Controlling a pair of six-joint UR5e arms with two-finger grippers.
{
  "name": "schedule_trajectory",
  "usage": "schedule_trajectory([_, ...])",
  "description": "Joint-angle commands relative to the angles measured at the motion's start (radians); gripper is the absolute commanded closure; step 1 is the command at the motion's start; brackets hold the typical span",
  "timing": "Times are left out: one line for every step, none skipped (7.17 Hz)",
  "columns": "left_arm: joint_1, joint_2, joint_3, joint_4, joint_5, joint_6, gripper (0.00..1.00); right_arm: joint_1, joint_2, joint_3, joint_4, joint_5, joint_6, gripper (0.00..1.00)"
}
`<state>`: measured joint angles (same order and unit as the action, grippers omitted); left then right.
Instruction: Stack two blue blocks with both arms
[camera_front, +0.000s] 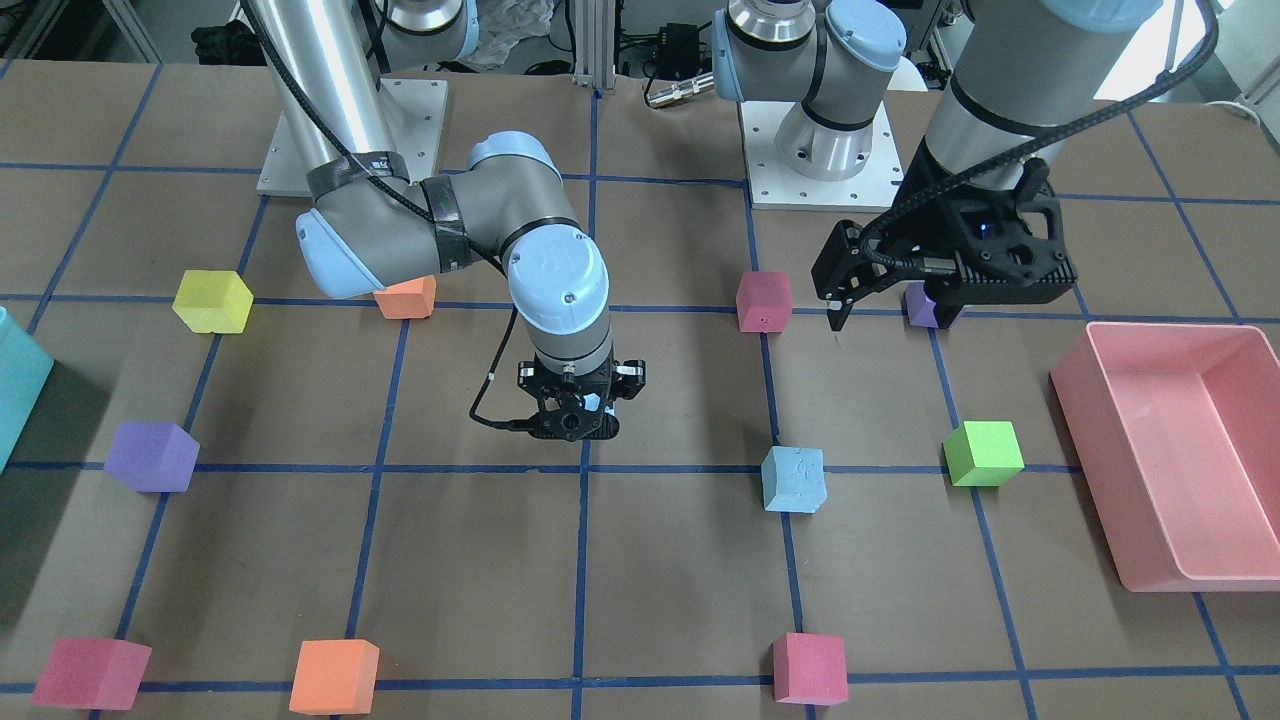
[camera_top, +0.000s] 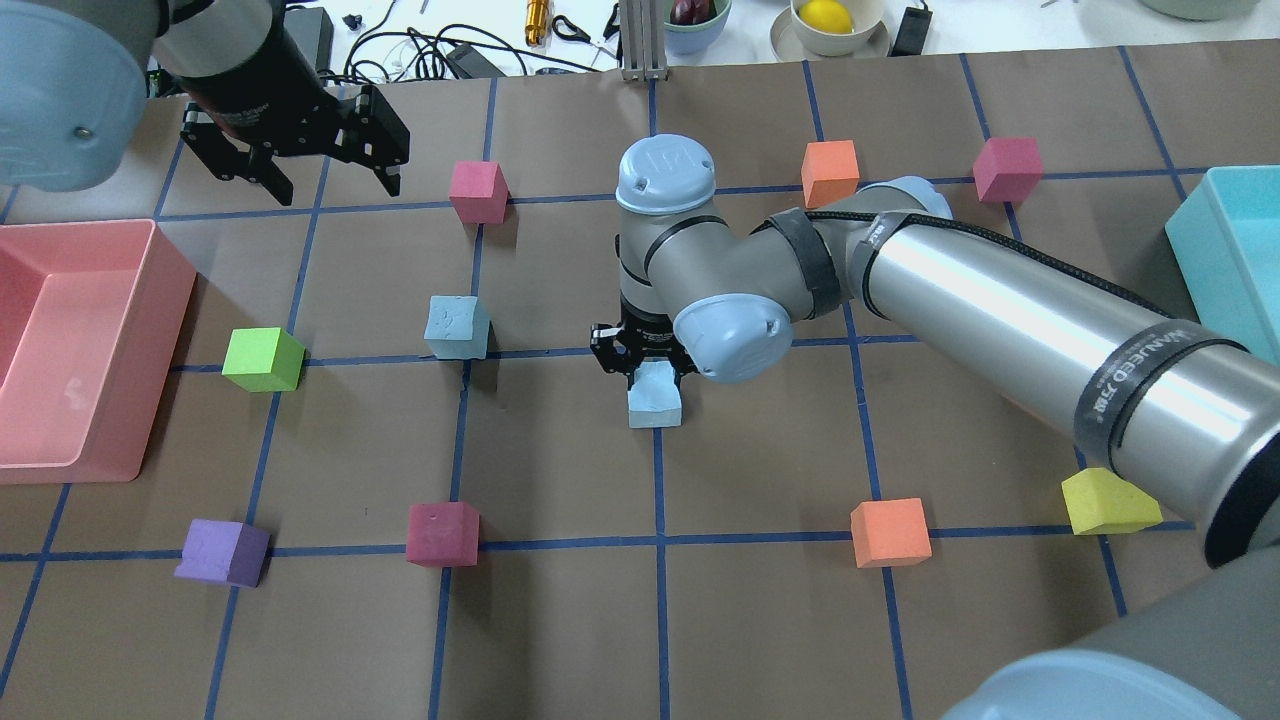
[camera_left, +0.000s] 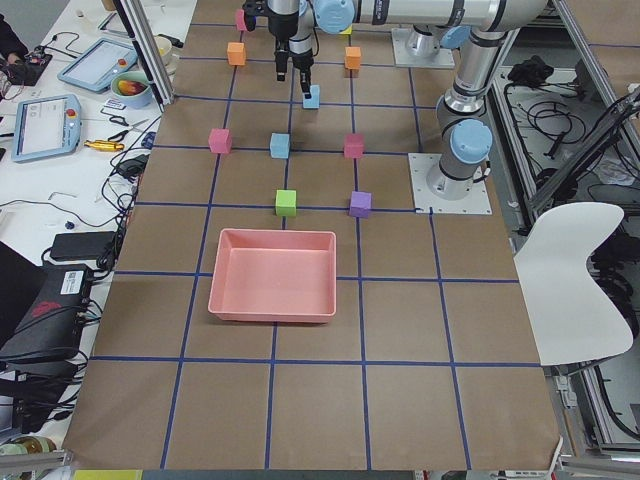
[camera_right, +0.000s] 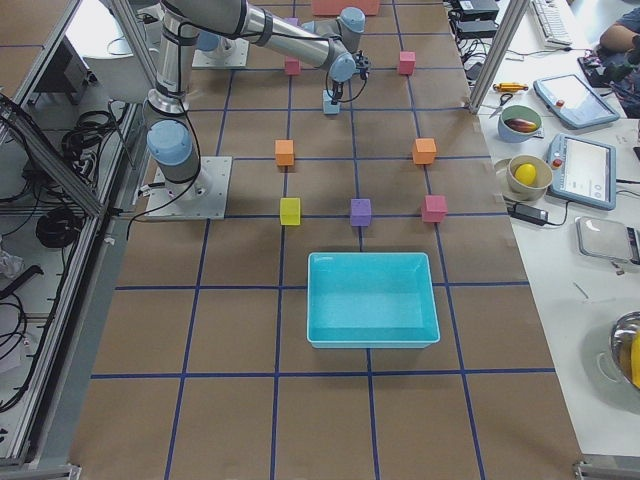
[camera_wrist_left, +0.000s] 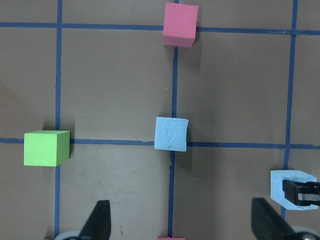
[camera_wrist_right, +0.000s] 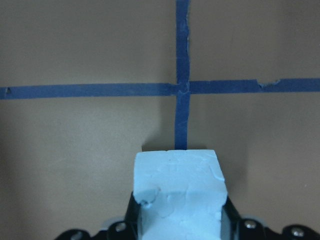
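One pale blue block (camera_top: 457, 326) sits free on the table left of centre; it also shows in the front view (camera_front: 793, 479) and the left wrist view (camera_wrist_left: 171, 133). My right gripper (camera_top: 652, 372) points straight down at the table's centre and is shut on the other blue block (camera_top: 655, 400). That block shows large at the bottom of the right wrist view (camera_wrist_right: 177, 195), at or just above the paper. In the front view the gripper (camera_front: 575, 420) hides it. My left gripper (camera_top: 335, 185) is open and empty, held high over the left part of the table, near the free blue block.
A pink tray (camera_top: 60, 340) stands at the left edge and a teal bin (camera_top: 1230, 250) at the right edge. A green cube (camera_top: 262, 359), crimson cubes (camera_top: 478, 191) (camera_top: 441, 533), orange cubes (camera_top: 890, 532), a purple cube (camera_top: 222, 551) and a yellow cube (camera_top: 1105, 503) are scattered around.
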<state>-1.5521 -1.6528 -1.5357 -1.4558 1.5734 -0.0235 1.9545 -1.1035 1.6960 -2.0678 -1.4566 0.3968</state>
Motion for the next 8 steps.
schedule_trajectory([0.007, -0.028, -0.088, 0.125, -0.001, 0.004, 0.00, 0.000, 0.008, 0.002, -0.014, -0.013, 0.000, 0.26])
schedule_trajectory([0.009, -0.063, -0.150, 0.191, -0.004, 0.007, 0.00, 0.000, 0.008, 0.005, -0.062, -0.015, 0.002, 0.00])
schedule_trajectory([0.009, -0.100, -0.212, 0.345, -0.006, 0.026, 0.00, -0.002, 0.008, 0.002, -0.063, -0.015, 0.005, 0.00])
schedule_trajectory([0.009, -0.142, -0.271, 0.414, -0.004, 0.033, 0.00, -0.005, 0.002, -0.010, -0.060, -0.021, 0.002, 0.00])
schedule_trajectory([0.009, -0.189, -0.312, 0.505, -0.006, 0.033, 0.00, -0.026, -0.016, -0.019, -0.043, -0.022, -0.001, 0.00])
schedule_trajectory([0.009, -0.226, -0.329, 0.543, -0.006, 0.033, 0.00, -0.063, -0.062, -0.032, -0.029, -0.042, -0.013, 0.00])
schedule_trajectory([0.009, -0.249, -0.331, 0.548, -0.004, 0.031, 0.00, -0.134, -0.123, -0.042, 0.047, -0.045, -0.038, 0.00])
schedule_trajectory([0.009, -0.272, -0.328, 0.566, -0.003, 0.033, 0.00, -0.205, -0.192, -0.041, 0.114, -0.045, -0.168, 0.00])
